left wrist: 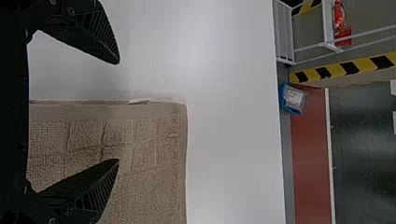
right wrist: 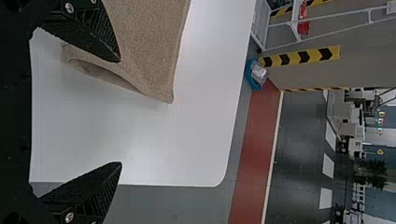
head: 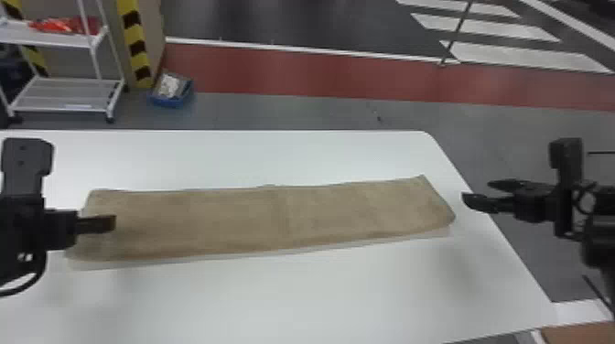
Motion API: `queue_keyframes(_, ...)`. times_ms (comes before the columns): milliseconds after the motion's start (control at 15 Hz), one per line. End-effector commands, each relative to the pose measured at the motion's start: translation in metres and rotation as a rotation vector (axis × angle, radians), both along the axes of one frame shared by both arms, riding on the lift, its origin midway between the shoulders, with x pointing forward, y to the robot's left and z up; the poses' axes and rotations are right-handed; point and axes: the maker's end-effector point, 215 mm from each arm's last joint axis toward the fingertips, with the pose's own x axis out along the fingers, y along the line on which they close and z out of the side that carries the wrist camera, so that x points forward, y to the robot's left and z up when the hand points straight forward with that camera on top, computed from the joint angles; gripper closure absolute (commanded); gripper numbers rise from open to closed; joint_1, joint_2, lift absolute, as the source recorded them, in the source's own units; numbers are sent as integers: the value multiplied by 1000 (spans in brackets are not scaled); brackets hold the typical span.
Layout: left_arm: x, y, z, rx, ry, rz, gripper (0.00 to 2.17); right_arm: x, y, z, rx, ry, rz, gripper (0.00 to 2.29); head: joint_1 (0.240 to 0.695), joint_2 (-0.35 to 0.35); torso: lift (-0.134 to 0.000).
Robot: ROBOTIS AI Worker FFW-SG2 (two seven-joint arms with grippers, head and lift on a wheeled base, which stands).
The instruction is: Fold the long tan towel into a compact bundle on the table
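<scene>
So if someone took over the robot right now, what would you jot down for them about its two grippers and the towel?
Left gripper: open, empty, fingers to either side of the towel's left end.
Right gripper: open, empty, just off the towel's right end, near the table's edge.
Towel: stretched left to right across the white table.
Done: it lies in a long, flattish strip.
Left to do: make it compact, probably by folding the ends inward.

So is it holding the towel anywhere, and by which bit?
Nothing is held: the left gripper and right gripper are both open, and the towel lies on the table.
</scene>
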Motion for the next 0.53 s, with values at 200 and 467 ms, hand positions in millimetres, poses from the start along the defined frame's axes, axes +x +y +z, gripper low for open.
queue_keyframes(200,0,-1,0,2,-1,-3,147,-2,0,-2,-2,6,-1,93,695,-196,-125)
queue_keyframes(467,0,-1,-1,3,3,-5,151,-2,-3,1,-3,-2,-4,93,695,-197,-125)
